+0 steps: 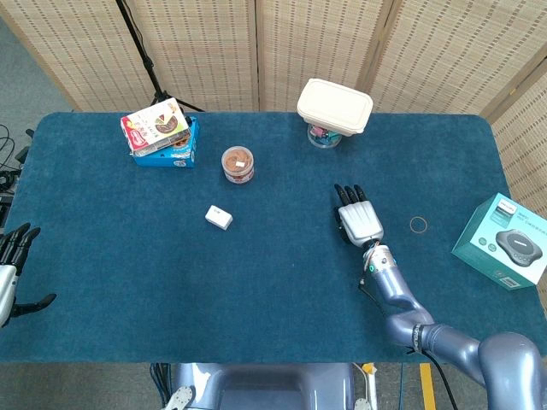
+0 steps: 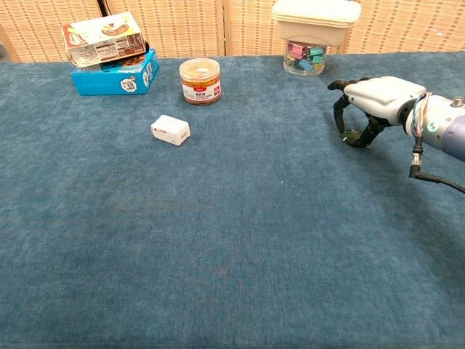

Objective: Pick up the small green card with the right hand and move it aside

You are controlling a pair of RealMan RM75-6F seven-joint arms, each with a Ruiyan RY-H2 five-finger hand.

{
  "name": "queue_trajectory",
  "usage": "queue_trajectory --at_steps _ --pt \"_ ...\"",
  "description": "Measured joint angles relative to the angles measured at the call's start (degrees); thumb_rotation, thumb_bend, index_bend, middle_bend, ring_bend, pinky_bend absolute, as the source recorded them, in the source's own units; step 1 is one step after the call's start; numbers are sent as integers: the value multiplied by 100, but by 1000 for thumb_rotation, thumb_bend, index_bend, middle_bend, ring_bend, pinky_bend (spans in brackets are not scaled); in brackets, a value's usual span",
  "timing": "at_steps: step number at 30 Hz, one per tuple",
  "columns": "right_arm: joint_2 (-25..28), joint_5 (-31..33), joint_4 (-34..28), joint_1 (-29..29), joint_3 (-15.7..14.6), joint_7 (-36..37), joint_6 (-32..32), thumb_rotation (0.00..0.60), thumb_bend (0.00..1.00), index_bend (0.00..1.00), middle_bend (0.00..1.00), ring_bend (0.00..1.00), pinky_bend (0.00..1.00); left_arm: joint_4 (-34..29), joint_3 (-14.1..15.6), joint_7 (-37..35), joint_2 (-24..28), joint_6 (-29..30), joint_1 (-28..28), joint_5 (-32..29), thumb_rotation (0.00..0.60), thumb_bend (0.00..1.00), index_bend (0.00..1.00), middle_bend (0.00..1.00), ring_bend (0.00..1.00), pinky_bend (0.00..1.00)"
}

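- The right hand [image 2: 378,98] hangs palm-down over the blue cloth [image 2: 240,240], in front of the lidded clip container [image 2: 315,33], with its fingers curled downward.
- The small green card [image 2: 354,134] lies under that hand, in front of the same container; only a dark green sliver shows between the fingertips in the chest view, and the head view hides it.
- Whether the card is pinched or merely caged I cannot tell.
- Risk: a thin card flat on soft cloth gives no edge, so the fingertips may drag pile and slide off.
- Risk: lifting on a weak pinch could drop the card.
- The left hand [image 1: 10,278] rests spread and empty, far to the left of the container.
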Motion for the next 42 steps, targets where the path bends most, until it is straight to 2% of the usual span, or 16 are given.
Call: queue_trajectory --at_steps 34,42 --pt "-71 78 101 24 3 -55 -109 600 484 581 0 0 0 10 -3 -18 1 8 3 2 600 0 0 0 0 0" --pt "-99 102 154 20 9 -67 -112 600 562 604 0 0 0 11 -3 -16 -2 10 4 0 600 0 0 0 0 0"
